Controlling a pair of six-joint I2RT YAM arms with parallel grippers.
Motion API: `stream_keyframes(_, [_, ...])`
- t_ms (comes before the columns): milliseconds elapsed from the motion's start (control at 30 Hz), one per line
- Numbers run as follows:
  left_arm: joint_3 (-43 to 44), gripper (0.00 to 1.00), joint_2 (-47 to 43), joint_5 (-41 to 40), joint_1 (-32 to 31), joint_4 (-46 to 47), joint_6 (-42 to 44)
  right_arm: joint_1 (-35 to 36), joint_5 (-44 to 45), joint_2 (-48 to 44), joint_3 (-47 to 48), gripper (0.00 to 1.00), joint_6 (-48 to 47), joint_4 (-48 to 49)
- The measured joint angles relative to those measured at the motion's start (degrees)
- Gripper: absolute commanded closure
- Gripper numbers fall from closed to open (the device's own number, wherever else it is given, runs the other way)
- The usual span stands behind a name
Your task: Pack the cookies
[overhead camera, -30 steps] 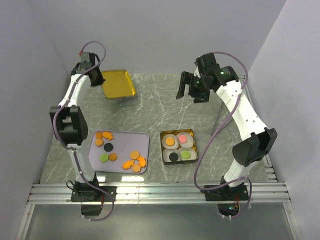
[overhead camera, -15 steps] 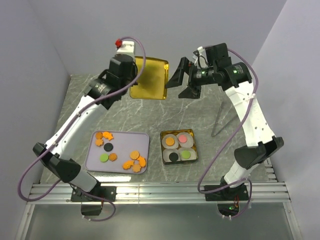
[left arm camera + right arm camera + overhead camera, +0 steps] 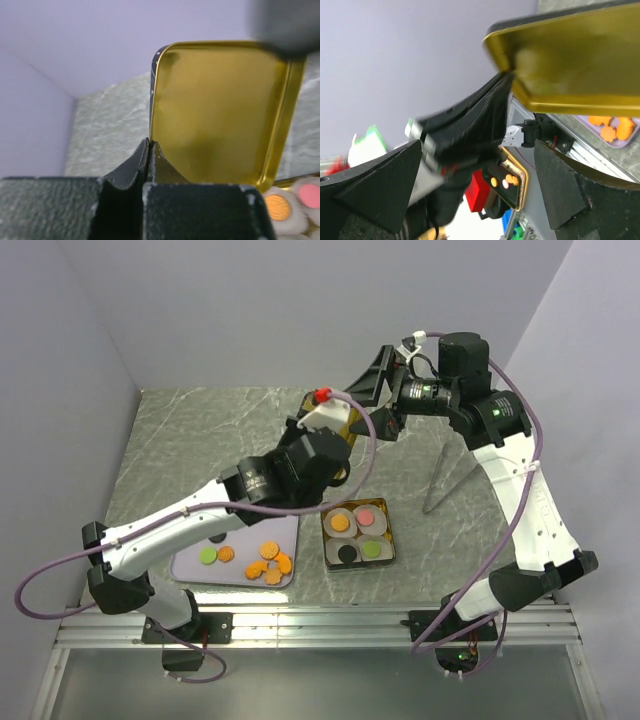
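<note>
Cookies (image 3: 340,523) are sitting in the tin (image 3: 393,536), so the left gripper (image 3: 150,150) is clamping the gold lid (image 3: 220,110) at its 9 o'clock, seemingly for closing, the right gripper (image 3: 383,400) hovering with jaws apart.

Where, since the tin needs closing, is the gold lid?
Top view, centre back: gold lid pinched in the left gripper, raised beyond the tin, near the right gripper.

Pale lavender walls (image 3: 300,310) enclose a grey-green marbled counter (image 3: 200,440) on three sides; a metal rail (image 3: 320,625) lines the counter's near edge.
</note>
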Motion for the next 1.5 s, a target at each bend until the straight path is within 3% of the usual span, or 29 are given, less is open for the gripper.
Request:
stream_keyframes(267, [-13.18,1.00,-4.22,-11.69,-7.80,20.37,19.98,-0.55,1.57,0.74,-2.21,0.00,1.64,-0.92])
stream_keyframes(600, [-17.27,1.00,-9.86,-16.59,-12.96,36.98,35.04,-0.74,1.88,1.36,-8.28,0.00,2.62,-0.04])
stream_keyframes(967, [-17.51,1.00,-9.92,-18.45,-15.28,41.79,39.43,3.19,2.36,2.97,-9.31,0.00,2.60,-1.18])
stream_keyframes(1133, [-18.75,1.00,-9.57,-18.60,-15.28,41.05,38.62,2.40,3.54,2.80,-4.76,0.03,2.36,-3.56])
stream_keyframes(1500, [-18.67,1.00,-9.53,-18.99,-15.54,39.98,37.86,-3.50,6.29,-9.77,-9.60,0.04,7.08,-1.22])
